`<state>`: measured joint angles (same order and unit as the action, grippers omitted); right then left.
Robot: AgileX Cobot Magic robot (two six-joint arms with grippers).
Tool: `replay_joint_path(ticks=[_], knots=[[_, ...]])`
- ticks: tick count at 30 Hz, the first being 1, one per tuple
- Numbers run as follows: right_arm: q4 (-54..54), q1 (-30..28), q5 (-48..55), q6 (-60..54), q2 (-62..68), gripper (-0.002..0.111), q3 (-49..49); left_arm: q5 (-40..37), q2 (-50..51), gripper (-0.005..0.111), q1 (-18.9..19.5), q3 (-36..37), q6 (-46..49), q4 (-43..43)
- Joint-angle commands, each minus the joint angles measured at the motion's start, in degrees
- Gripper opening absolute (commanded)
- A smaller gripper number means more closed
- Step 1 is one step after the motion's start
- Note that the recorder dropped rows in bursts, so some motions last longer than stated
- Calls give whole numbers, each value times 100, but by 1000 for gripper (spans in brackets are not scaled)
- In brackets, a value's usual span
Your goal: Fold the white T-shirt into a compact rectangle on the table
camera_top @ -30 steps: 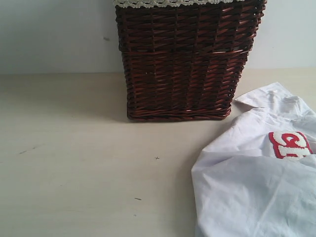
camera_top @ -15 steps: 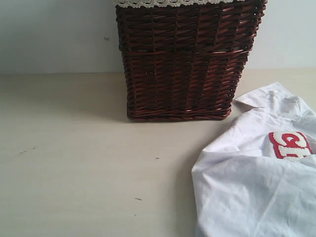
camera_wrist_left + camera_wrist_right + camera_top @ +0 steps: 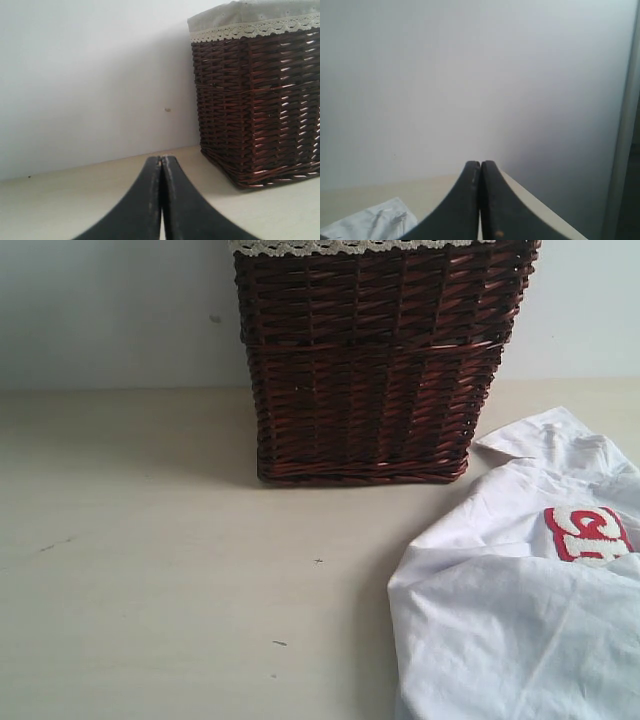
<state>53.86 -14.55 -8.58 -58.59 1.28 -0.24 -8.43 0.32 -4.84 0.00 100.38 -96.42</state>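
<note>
On table (image 3: 150, 590), rumpled white T-shirt (image 3: 500, 630) nr basket (image 3: 370, 370).

One marking carries text: a red patch (image 3: 588, 533) on the white T-shirt (image 3: 500, 630), seen in the exterior view, with fuzzy white lettering. Only the first characters show, reading roughly "Ch". A cloth fold and the frame edge hide the remainder.
</note>
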Motion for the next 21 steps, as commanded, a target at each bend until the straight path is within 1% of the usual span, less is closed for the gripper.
replay_joint_path(ticks=[1, 15, 18, 21], knots=[[-41, 14, -4, -26, 14, 0, 24, -17, -32, 0, -30, 0, -14, -3], [-41, 14, -4, -14, 14, 0, 24, -18, -20, 0, -30, 0, -14, -3], [-41, 14, -4, -14, 14, 0, 24, 161, 311, 0, -30, 0, 539, 325], [-41, 14, -4, -14, 14, 0, 24, 289, 1070, 0, -30, -88, 759, 325]])
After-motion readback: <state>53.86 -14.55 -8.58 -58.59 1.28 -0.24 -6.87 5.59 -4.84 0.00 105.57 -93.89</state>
